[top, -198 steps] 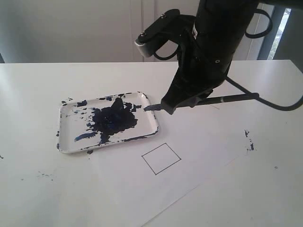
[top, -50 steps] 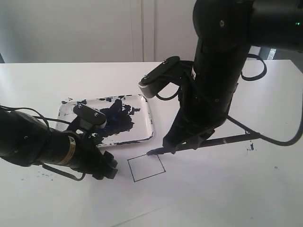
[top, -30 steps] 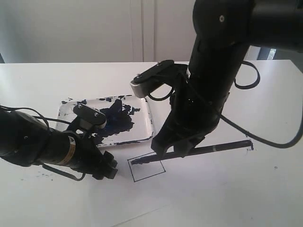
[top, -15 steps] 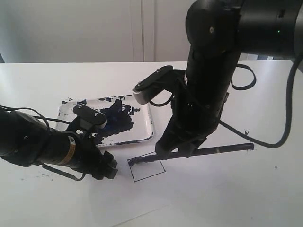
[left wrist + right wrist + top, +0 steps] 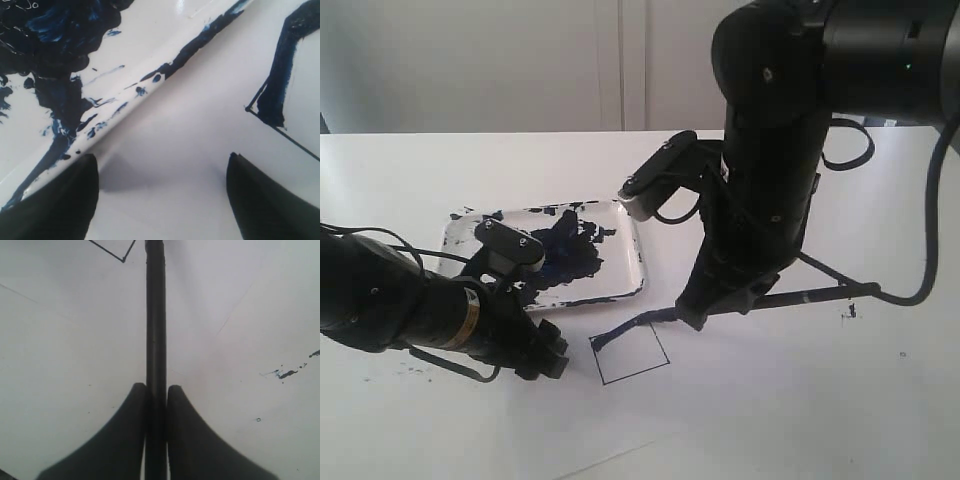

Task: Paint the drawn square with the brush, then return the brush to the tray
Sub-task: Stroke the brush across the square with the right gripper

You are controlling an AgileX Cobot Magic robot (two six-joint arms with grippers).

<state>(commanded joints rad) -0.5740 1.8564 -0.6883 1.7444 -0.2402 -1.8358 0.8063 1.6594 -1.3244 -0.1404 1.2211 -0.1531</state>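
Watching the feed, I saw the right gripper (image 5: 692, 316) clamped on the brush (image 5: 790, 296), its fingers (image 5: 125, 440) pressed against the black handle from both sides; the handle ran out to the right, and the wet tip lay along the far edge of the drawn square (image 5: 632, 358), where a dark blue stroke (image 5: 280, 75) covered the outline; the left gripper (image 5: 546, 360) hung low over the table (image 5: 880, 420) just left of the square, fingers apart, holding nothing; the tray (image 5: 638, 262) sat just beyond the square.
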